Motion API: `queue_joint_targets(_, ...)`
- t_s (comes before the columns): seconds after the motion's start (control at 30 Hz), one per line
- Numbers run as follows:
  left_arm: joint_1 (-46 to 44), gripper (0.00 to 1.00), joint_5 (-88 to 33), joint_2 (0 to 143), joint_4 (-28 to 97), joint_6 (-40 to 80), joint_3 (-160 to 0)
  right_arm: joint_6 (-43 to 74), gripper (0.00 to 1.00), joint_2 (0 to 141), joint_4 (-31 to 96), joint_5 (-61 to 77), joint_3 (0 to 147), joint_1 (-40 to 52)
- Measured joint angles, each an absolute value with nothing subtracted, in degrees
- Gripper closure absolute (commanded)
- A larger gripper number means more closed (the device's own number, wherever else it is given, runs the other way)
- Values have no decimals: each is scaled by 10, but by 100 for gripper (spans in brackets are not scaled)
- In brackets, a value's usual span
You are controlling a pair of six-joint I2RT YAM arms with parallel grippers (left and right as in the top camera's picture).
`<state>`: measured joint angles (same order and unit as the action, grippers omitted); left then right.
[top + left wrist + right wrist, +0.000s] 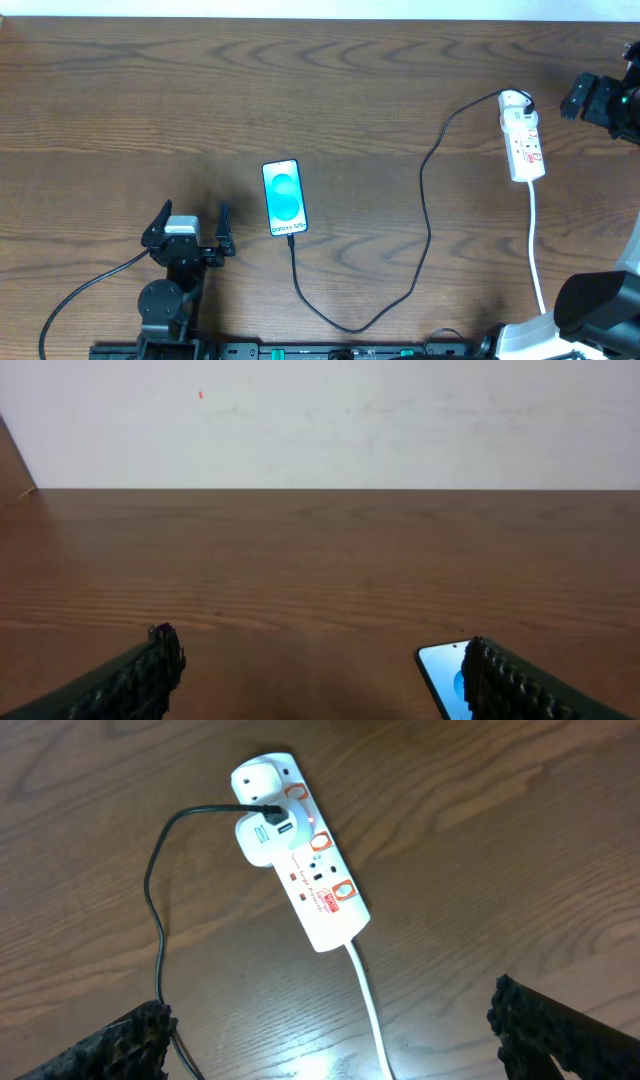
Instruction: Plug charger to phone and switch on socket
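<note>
Close to the near edge of the table (120, 100), toward its left corner, the left gripper (192, 216) hovers with its fingers spread wide and nothing between them. Just to its right lies the phone (284, 197), flat and screen up, lit blue with pale circles. A line of small white text sits low on the screen, reading "Galaxy S25". The charger (425, 200) meets the phone's near short edge, though I cannot tell whether the tip is seated. It loops toward the near edge, then climbs away to the right. Farther off, near the right edge, lies the socket (305, 870), with red-ringed switches, a small red label and fine print that is illegible. The cable enters a white adapter (258, 842) with a green label, plugged in at the far end. A white cord (535, 240) leaves the near end. The right gripper (330, 1005) hangs above it, fingers wide apart and empty.
</note>
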<state>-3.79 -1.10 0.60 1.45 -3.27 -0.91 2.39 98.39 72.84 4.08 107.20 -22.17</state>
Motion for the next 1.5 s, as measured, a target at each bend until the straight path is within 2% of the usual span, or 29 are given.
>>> queue_joint_targets(0.87, -38, 9, -11, 6, 15, -33, -9, 21, 1, 984, 725, 25, 1072, -222)
queue_joint_targets(1.5, -38, 8, -11, 6, 15, -33, -9, 19, 1, 978, 591, 74, 1031, -187)
